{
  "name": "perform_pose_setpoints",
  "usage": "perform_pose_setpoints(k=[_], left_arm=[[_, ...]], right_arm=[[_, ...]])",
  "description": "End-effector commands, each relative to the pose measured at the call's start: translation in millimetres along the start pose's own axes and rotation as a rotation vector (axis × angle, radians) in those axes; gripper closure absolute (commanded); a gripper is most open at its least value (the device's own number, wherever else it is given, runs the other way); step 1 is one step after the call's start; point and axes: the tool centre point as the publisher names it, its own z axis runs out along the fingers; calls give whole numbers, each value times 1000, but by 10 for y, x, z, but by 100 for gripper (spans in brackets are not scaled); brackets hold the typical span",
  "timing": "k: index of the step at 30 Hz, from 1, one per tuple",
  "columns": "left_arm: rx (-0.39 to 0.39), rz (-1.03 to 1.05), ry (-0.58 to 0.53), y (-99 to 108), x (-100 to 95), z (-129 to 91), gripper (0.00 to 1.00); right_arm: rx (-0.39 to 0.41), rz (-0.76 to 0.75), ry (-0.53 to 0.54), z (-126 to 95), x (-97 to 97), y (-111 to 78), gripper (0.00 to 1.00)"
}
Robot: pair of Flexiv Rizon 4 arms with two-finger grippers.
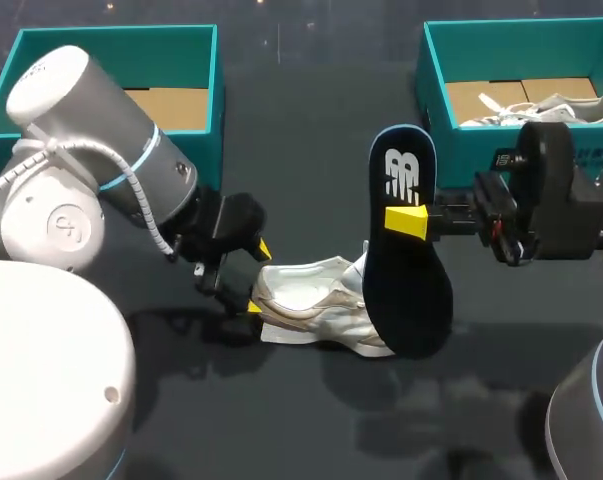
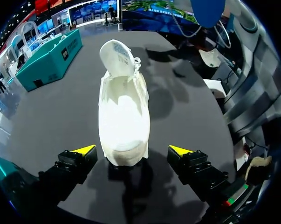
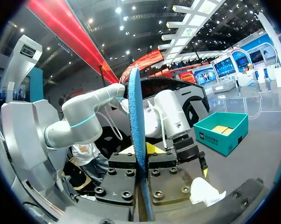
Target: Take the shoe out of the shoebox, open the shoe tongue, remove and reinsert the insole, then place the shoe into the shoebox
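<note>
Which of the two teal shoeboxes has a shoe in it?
The right-hand shoebox: a white shoe lies inside it on the cardboard. The left-hand shoebox shows only its bare cardboard floor.

Two shoeboxes (image 1: 111, 32) (image 1: 441, 120), two shoes (image 1: 311, 300) (image 1: 561, 105), one insole (image 1: 406, 280), two grippers (image 1: 258, 277) (image 1: 406, 222).

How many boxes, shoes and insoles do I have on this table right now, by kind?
Boxes: 2, the left box and the right box
Shoes: 2, the loose shoe lying between the boxes and the boxed shoe inside the right box
Insoles: 1, the insole held up above the loose shoe
Total: 5
</note>
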Motion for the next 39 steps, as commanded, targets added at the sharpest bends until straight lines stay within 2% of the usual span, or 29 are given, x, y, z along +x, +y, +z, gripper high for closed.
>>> perform_pose_setpoints(k=[1, 7, 15, 26, 34, 39], left_arm=[[-100, -1, 1, -74, -1, -1, 0], [-251, -27, -59, -221, -39, -22, 0], [-390, -52, -8, -302, -135, 47, 0], [-456, -57, 8, -300, -166, 147, 0], [-451, -47, -3, -332, -181, 155, 0], [-444, -42, -13, -408, -257, 178, 0]], right_arm=[[-4, 0, -62, -41, 99, -29, 100], [-4, 0, -62, -41, 99, -29, 100], [-4, 0, -62, -41, 99, -29, 100], [-4, 0, -62, -41, 99, -29, 100], [-4, 0, -62, -41, 99, -29, 100], [-4, 0, -62, -41, 99, -29, 100]])
